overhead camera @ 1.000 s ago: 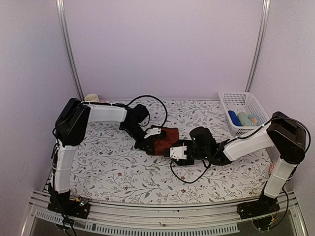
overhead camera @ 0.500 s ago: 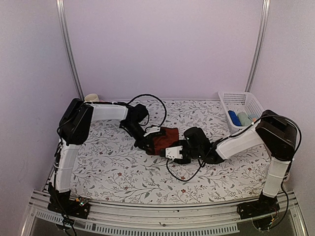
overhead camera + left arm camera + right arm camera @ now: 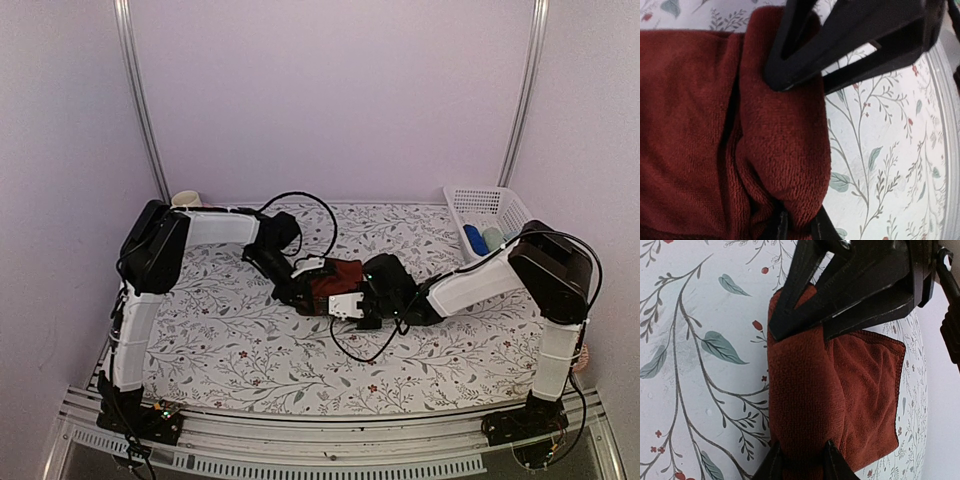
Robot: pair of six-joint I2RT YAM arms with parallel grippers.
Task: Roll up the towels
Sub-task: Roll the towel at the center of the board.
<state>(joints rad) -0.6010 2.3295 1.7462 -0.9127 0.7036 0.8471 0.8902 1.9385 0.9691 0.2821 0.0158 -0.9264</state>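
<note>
The dark maroon towel [image 3: 337, 279] lies mid-table, its near part wound into a roll [image 3: 800, 395] and a flat flap [image 3: 870, 390] still spread beside it. From the left, my left gripper [image 3: 299, 293] is shut on one end of the roll [image 3: 785, 150], with its fingertips [image 3: 781, 227] pinching the cloth. My right gripper [image 3: 802, 462] is closing on the opposite end, one finger on each side of the roll. The two grippers face each other along the roll. A pale blue towel [image 3: 492, 240] shows in the basket, partly hidden by the right arm.
A white plastic basket [image 3: 486, 198] stands at the back right, with a darker blue thing [image 3: 472, 238] in it too. A small cup [image 3: 186, 199] sits at the back left corner. A black cable [image 3: 362, 352] loops on the floral table covering [image 3: 230, 340] in front of the right gripper.
The right arm has slid left up to the maroon roll and its jaws are closing onto the roll's end. The left gripper has stayed on its end of the roll.
</note>
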